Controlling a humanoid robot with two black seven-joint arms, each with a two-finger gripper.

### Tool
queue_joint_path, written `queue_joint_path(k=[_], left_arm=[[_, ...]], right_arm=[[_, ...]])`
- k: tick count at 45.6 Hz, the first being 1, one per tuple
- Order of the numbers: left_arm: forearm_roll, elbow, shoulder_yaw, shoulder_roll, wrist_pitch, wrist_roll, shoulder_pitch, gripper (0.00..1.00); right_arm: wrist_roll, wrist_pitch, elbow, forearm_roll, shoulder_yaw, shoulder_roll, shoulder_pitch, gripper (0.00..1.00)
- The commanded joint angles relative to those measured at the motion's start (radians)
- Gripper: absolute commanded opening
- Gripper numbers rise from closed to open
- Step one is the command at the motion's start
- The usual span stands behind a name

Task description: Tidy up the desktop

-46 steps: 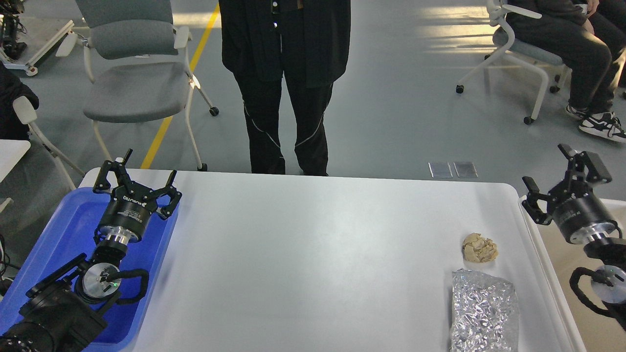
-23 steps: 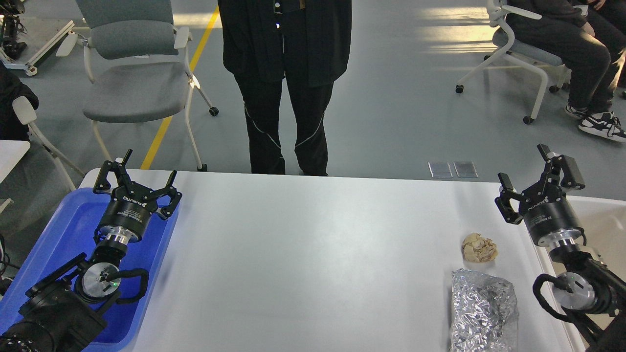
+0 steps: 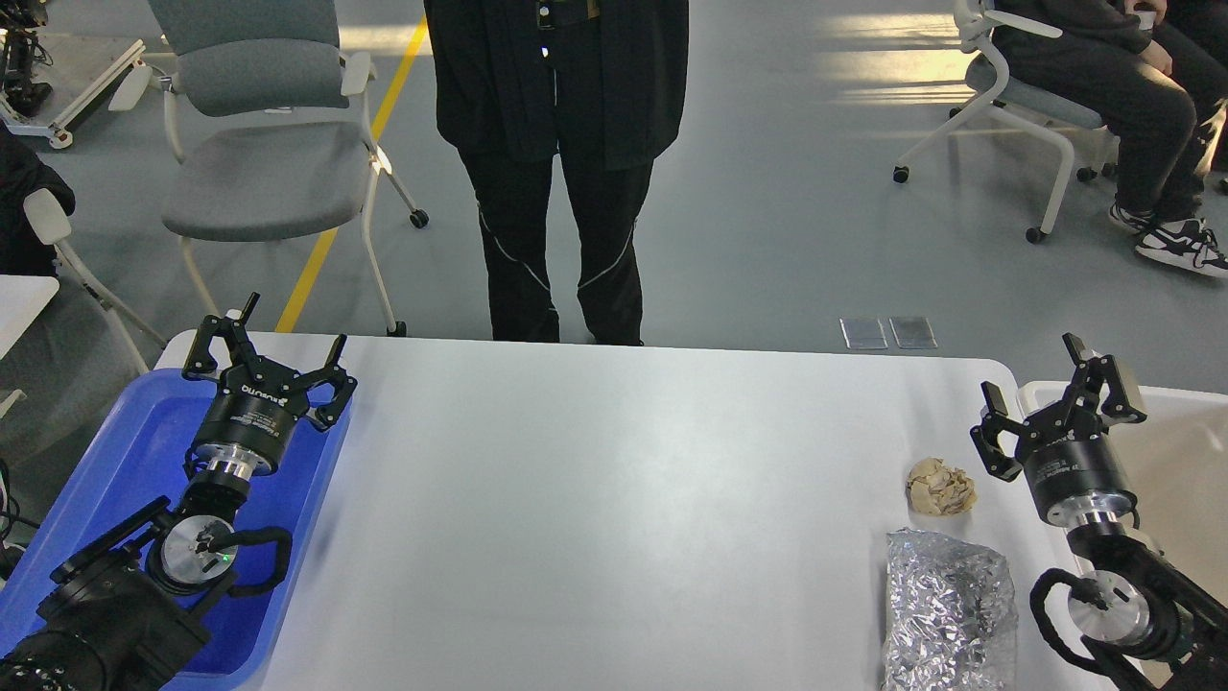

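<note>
The white desktop (image 3: pixel 614 499) fills the middle of the head view. A crumpled beige paper ball (image 3: pixel 940 486) lies near its right edge. A crinkled silver foil bag (image 3: pixel 948 614) lies just in front of the ball. My right gripper (image 3: pixel 1053 396) is open and empty, held above the desktop's right edge, a little right of the paper ball. My left gripper (image 3: pixel 267 347) is open and empty over the blue tray (image 3: pixel 115 480) at the left.
A beige-white bin (image 3: pixel 1170 451) stands off the desktop's right edge, behind my right arm. A person in black (image 3: pixel 556 163) stands at the far edge. A grey chair (image 3: pixel 269 144) is at the back left; a seated person (image 3: pixel 1113 86) at the back right.
My right gripper has moved left and lower, from over the bin to the desktop's right edge beside the paper ball. The left arm has not moved.
</note>
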Motion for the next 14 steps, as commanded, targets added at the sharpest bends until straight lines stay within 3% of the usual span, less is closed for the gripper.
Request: queue_joint_path(k=[1,14], left_arm=[[-0.001,0.0,0.0,0.0,0.0,0.0,0.0,1.0],[-0.001,0.0,0.0,0.0,0.0,0.0,0.0,1.0]], right_arm=[[0.001,-0.003,-0.039,0.041,0.003,0.006,0.003,1.0],[0.001,-0.003,-0.045,0.041,0.003,0.006,0.013,1.0]])
